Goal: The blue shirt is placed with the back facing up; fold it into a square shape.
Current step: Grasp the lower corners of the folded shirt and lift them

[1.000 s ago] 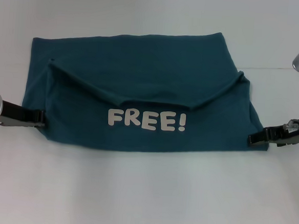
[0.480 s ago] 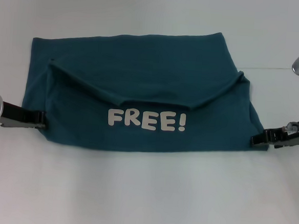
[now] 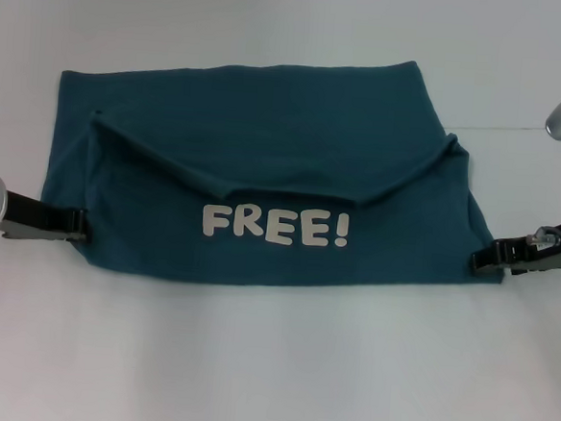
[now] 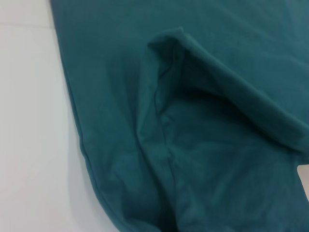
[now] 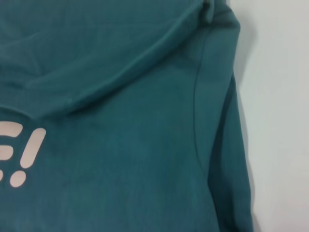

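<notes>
1. Blue shirt [image 3: 264, 171]: lies flat on the white table [image 3: 270, 364], centred before the robot. The near portion is folded over the far one, so the white "FREE!" lettering [image 3: 275, 226] faces up; the folded-over edge sags in a shallow V above the lettering.

2. Left gripper [image 3: 75, 223]: at the shirt's left edge, near the front corner, fingertips meeting the cloth. Position unchanged over the last second. Whether the jaws are clamped on the fabric or apart cannot be told.

3. Right gripper [image 3: 484, 261]: at the shirt's right edge, near the front corner. Over the last second it has slid slightly outward and toward the robot, and the shirt's right front corner has kept its shape. The jaw state cannot be told, nor whether cloth is held.

4. Wrist views: both show only teal fabric and bare table; no fingers in view.

5. Reading of the change: the right gripper may be closing to grasp the front corner, but this cannot be told.

6. Task status: one fold laid; outline is a wide rectangle, not yet square. Further side folds appear needed.
</notes>
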`<act>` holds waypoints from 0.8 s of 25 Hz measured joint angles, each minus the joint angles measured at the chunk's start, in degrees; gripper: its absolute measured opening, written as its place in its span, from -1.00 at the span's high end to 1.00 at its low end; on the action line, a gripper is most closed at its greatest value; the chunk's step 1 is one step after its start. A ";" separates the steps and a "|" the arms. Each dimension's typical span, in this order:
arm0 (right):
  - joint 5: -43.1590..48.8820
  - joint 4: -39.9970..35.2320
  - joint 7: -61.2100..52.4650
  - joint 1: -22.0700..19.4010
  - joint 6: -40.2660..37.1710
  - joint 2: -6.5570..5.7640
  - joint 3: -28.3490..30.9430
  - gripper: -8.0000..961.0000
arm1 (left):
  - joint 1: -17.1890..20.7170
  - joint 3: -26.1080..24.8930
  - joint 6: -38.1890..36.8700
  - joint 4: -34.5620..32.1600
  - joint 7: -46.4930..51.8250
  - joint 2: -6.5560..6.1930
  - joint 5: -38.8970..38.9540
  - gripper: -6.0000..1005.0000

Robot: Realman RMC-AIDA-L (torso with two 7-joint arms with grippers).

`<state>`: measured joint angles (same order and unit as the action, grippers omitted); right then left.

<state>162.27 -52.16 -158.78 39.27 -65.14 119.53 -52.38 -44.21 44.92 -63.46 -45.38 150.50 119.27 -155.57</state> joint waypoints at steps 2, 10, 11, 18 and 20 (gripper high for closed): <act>-0.05 0.14 0.01 0.09 0.12 0.02 0.00 -0.34 | 0.00 -0.01 0.04 0.02 -0.08 0.00 0.00 0.89; 0.25 1.48 0.15 0.99 0.35 -0.05 0.00 -0.34 | 0.00 -0.02 0.10 0.00 -0.22 0.00 0.00 0.89; 0.27 1.57 0.17 1.11 0.47 -0.05 -0.01 -0.34 | 0.00 -0.01 0.10 0.00 -0.26 0.00 0.00 0.89; 0.32 3.47 0.40 2.22 1.88 -0.03 -0.45 -0.33 | 0.00 -0.01 0.10 0.03 -0.40 0.07 0.00 0.89; 0.33 4.39 0.54 2.69 2.17 -0.08 -0.79 -0.28 | 0.00 -0.02 0.10 0.00 -0.40 0.09 0.00 0.89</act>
<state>162.60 -47.77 -158.24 41.96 -62.97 119.45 -53.17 -44.21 44.91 -63.36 -45.37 150.10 119.35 -155.57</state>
